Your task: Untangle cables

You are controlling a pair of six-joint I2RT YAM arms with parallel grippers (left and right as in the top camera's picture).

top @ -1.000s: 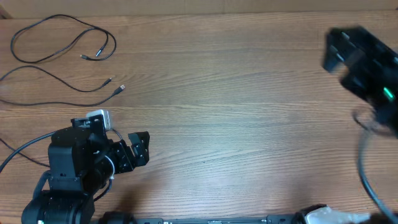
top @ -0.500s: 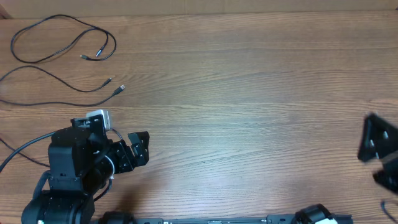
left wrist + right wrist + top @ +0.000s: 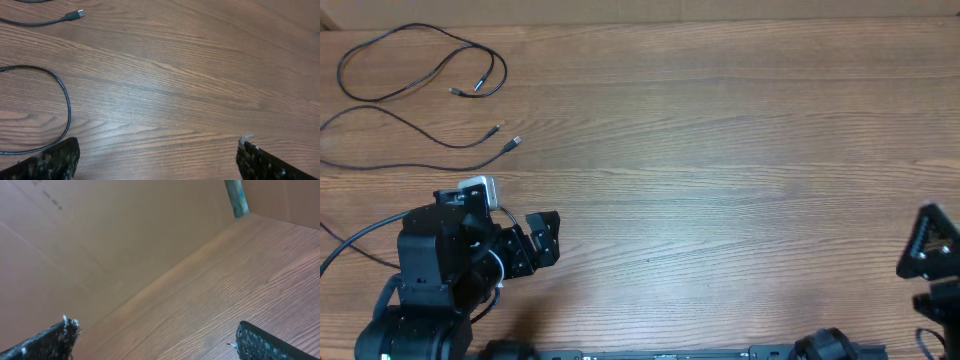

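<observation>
Gaping fully, two grippers sit nearest, the left gripper (image 3: 544,240) and the right gripper (image 3: 927,246) at the right edge, each holding nothing. Open table (image 3: 720,150) spreads beyond them. Three cables (image 3: 420,70) lie in the far-left corner, two crossing the left edge.

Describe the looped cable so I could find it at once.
Go to the far left corner of the wooden table, where three thin black cables lie. The looped cable is the one nearest the back edge. Unlike the two nearer ones, which run off the left of the view, it curls into a ring with both plug ends nearly meeting.
</observation>
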